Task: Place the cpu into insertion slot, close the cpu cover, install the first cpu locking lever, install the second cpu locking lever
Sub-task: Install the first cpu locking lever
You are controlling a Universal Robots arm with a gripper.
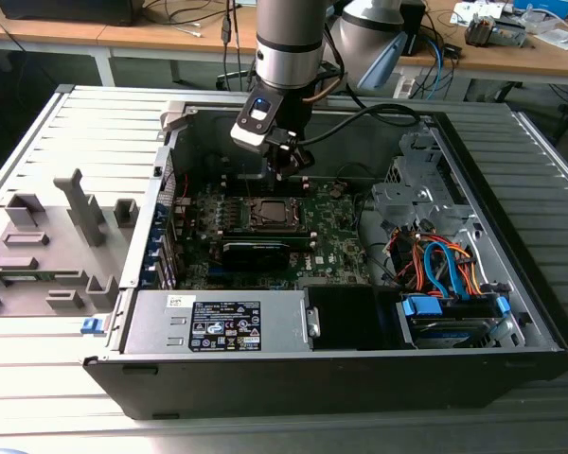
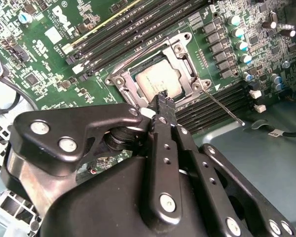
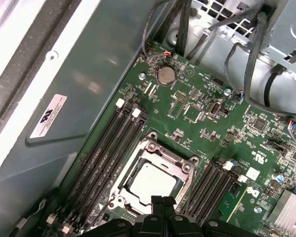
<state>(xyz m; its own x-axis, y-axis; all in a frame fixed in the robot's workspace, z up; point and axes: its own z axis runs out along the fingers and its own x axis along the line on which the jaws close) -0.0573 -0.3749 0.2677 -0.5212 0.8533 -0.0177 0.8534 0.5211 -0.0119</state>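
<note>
Cpu sits flat in the insertion slot near the middle of the green board, its silvery top showing through the cut-out of the cpu cover, which lies down around it.

Starting from the exterior view's left, a grey fixture with upright blocks rests outside the open case, well apart from the work. Next comes the board, with the arm reaching down into the case. The gripper hangs just over the slot's far edge, so the slot lies a little toward the camera from it. Furthest toward the exterior view's right are the drive cage and a bundle of blue and orange cables, clear of the arm.

In both wrist views the gripper has its fingers pressed together with nothing between them, and the tip stands at the rim of the cover, just beside the cpu; I cannot tell whether it touches the metal.

A thin locking lever springs from the frame corner next to that tip. Its long axis runs obliquely away from the socket, across the black memory slots, and it looks unlatched. The lever's root is therefore close to the fingertip, while its free end is the far part.
</note>
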